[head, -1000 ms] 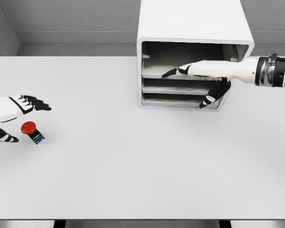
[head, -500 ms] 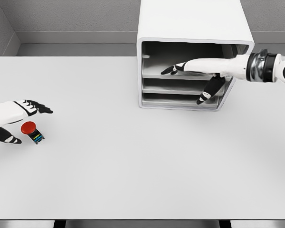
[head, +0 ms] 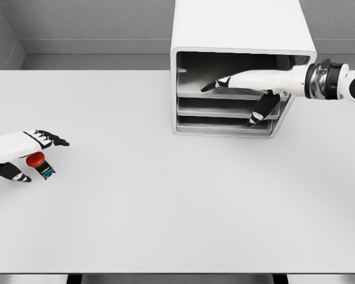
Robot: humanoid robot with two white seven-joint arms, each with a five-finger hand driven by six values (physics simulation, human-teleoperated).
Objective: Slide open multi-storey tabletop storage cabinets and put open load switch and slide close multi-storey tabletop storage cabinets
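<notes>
— Reaching into the cabinet [head: 242,35] with my right hand [head: 248,89], are you?

— Yes. My right arm comes in from the right edge and the fingers [head: 212,86] lie stretched out flat along the top shelf [head: 192,89], spread and holding nothing. The thumb [head: 260,112] hangs down in front of the middle shelf [head: 216,109]. Whether the fingertips touch the shelf I cannot tell.

— How many shelves do you see?

— Three levels, all open at the front. The bottom shelf [head: 213,124] shows only as a thin strip, and the back of each bay is in shadow, so I cannot make out what lies deep inside. My forearm covers part of the cabinet's right wall.

— And the switch?

— The switch [head: 40,164] sits on the table [head: 177,207] far to the left, well apart from the cabinet. Its red cap shows, with a dark body with coloured stripes beside it. My left hand [head: 21,151] is over it: the fingers [head: 50,139] reach out above the cap, the thumb [head: 12,173] is below and to its left. The palm hides part of the cap, so I cannot tell whether I touch it. The hand looks open, not closed around the switch. The wrist is cut off by the left edge.
</notes>
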